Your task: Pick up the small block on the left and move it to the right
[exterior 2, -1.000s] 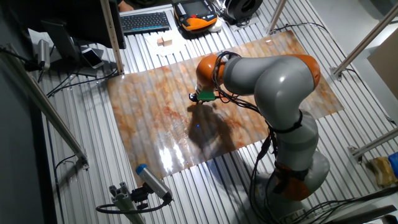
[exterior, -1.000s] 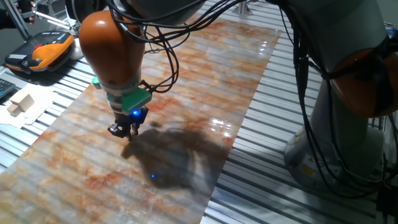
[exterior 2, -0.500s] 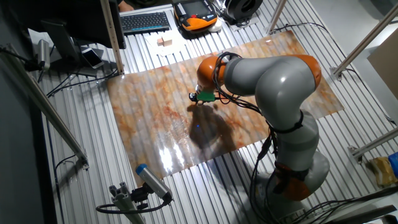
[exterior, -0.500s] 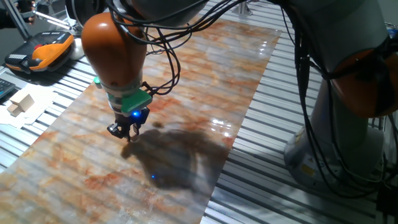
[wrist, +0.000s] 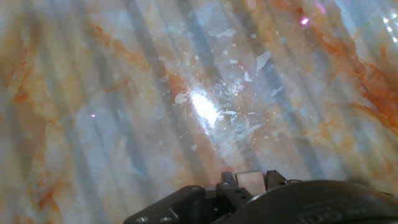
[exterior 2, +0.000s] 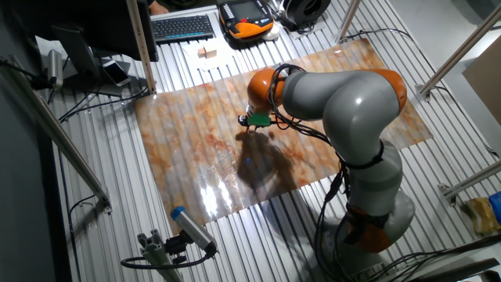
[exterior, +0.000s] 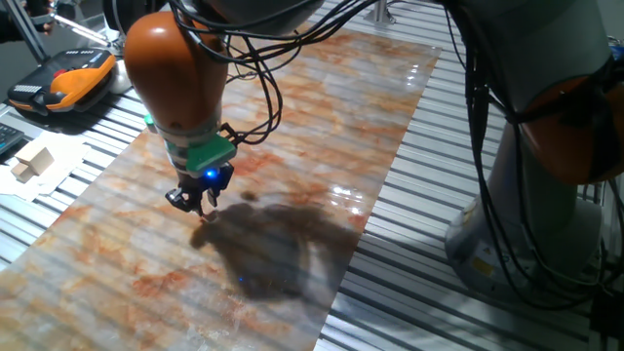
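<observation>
My gripper [exterior: 198,203] hangs just above the marbled sheet [exterior: 322,117], left of its middle. In the hand view the small block [wrist: 250,181], a pale tan cube, sits loose between the two dark fingers at the bottom edge of the frame. The jaws are part open around it. In the fixed views the block is too small to make out between the fingertips. The other fixed view shows the gripper [exterior 2: 249,128] under the green wrist ring, over the middle of the sheet.
Larger pale wooden blocks on white paper [exterior: 32,163] lie off the sheet at the far left and also show in the other fixed view [exterior 2: 207,53]. An orange-black pendant [exterior: 60,80] and a keyboard [exterior 2: 182,27] lie beyond. The robot base [exterior 2: 368,211] stands at the right.
The gripper has risen slightly and opened a little around the block. Nothing else has moved.
</observation>
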Robot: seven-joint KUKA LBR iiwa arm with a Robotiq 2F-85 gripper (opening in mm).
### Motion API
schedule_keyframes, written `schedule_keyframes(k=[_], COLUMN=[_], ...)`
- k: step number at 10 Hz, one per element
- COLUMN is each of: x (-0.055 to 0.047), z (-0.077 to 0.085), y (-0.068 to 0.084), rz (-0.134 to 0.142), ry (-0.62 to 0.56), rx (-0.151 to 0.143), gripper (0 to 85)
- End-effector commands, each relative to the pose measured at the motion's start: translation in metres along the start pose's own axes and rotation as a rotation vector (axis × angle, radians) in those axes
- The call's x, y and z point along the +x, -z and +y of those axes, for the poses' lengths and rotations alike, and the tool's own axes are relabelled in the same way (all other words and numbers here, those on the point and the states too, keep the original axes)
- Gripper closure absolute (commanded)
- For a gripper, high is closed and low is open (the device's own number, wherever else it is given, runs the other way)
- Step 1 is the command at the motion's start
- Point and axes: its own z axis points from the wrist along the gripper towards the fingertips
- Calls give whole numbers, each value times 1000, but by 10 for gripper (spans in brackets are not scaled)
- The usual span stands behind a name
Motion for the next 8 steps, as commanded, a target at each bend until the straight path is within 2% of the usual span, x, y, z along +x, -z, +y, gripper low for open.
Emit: schedule_keyframes(k=[1,3,5,7,8], x=[0,-1,-4,-15,-21], z=[-1,-3,-7,-18,-24], y=[3,11,26,53,64], rz=[7,32,35,64,67], ry=[10,28,34,48,54], rx=[-6,-33,-17,-24,-22], gripper=[510,850,850,850,850])
